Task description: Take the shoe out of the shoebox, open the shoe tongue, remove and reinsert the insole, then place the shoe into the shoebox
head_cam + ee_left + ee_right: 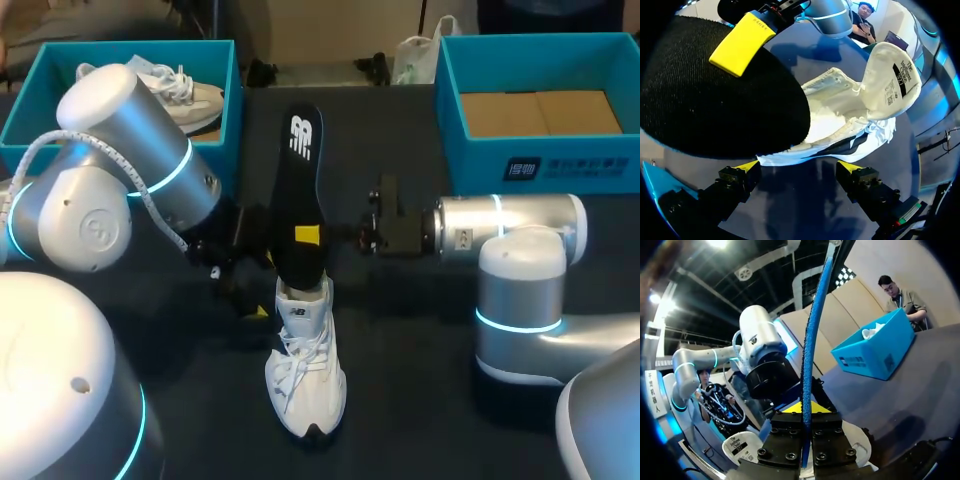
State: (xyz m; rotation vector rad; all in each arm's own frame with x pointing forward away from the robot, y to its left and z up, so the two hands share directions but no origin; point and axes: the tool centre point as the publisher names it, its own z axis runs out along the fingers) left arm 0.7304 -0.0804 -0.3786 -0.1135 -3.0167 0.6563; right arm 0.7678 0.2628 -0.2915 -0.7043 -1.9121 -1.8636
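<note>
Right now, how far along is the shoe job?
Done: shoe out on the table, tongue folded open. In hand: right gripper holds the insole, one end at the shoe's opening. Still to do: seat the insole, put the shoe into the shoebox.

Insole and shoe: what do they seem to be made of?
Insole: likely foam under a matte black woven fabric; the left wrist view shows its grainy weave. Shoe: white, matte, probably textile or synthetic leather; its opened inside looks softly padded.

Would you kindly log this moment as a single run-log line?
phase: insole handling | right end effector: shut on insole, over shoe opening | left end effector: open, beside shoe
</note>
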